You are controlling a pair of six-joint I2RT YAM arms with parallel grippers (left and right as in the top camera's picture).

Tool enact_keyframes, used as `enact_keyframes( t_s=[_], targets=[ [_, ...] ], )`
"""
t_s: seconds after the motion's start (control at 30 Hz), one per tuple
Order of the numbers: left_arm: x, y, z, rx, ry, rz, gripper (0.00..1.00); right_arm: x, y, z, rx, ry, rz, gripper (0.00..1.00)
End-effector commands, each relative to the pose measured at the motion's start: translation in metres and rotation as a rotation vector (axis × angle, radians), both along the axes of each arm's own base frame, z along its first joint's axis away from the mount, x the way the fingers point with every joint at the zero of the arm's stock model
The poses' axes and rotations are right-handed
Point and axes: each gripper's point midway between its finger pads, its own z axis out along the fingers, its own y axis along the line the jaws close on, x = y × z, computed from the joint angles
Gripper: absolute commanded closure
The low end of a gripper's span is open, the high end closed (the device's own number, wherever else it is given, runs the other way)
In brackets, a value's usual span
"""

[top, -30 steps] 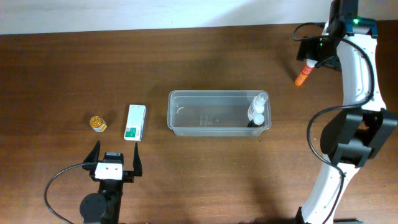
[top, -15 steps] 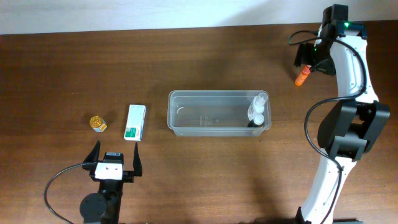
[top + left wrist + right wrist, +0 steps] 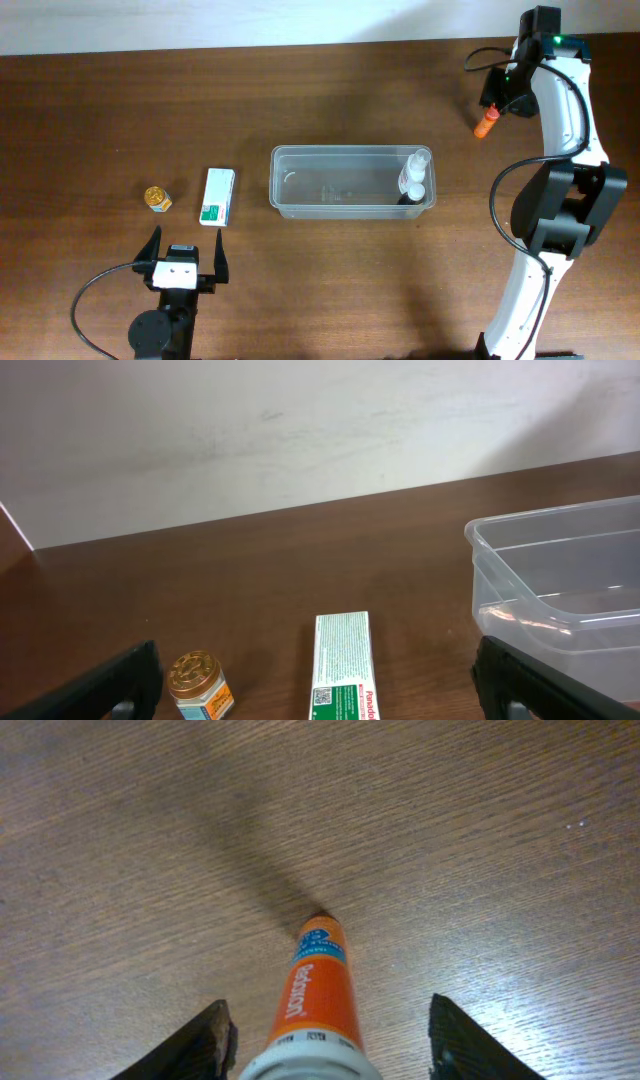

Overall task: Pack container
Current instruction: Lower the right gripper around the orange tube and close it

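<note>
The clear plastic container [image 3: 350,182] sits mid-table with two small white-capped bottles [image 3: 414,178] at its right end; its corner shows in the left wrist view [image 3: 560,580]. An orange tube with a white cap [image 3: 486,122] stands upright at the far right. My right gripper [image 3: 499,97] is open above its cap end; in the right wrist view the tube [image 3: 318,990] stands between the spread fingers [image 3: 325,1045], not gripped. My left gripper [image 3: 186,262] is open and empty near the front edge, fingers at the frame's edges [image 3: 320,690].
A white-and-green medicine box [image 3: 217,196] [image 3: 343,665] and a small gold-lidded jar [image 3: 157,199] [image 3: 198,682] lie left of the container, just ahead of my left gripper. A pale wall runs along the table's far edge.
My right arm has lowered, bringing its gripper over the orange tube's cap end. The tube has not moved. The left arm has not moved.
</note>
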Motion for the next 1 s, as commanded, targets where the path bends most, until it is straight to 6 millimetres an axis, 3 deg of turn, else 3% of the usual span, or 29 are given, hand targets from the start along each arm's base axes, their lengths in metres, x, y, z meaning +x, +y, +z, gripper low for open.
enact_keyframes(
  t_s=[0.0,0.57,0.97],
  targets=[
    [-0.0001,-0.0004,-0.0019,0.015,0.002,-0.006,0.00,0.0054,-0.0004,0.0051,-0.002,-0.025,-0.003,0.48],
    [-0.0001,-0.0004,-0.0019,0.015,0.002,-0.006,0.01,0.0072,-0.0007,0.0057,-0.003,-0.032,-0.003,0.65],
    [-0.0001,-0.0004,-0.0019,0.015,0.002,-0.006,0.01,0.0040,-0.0001,0.0046,-0.001,-0.019,-0.003,0.68]
  ],
)
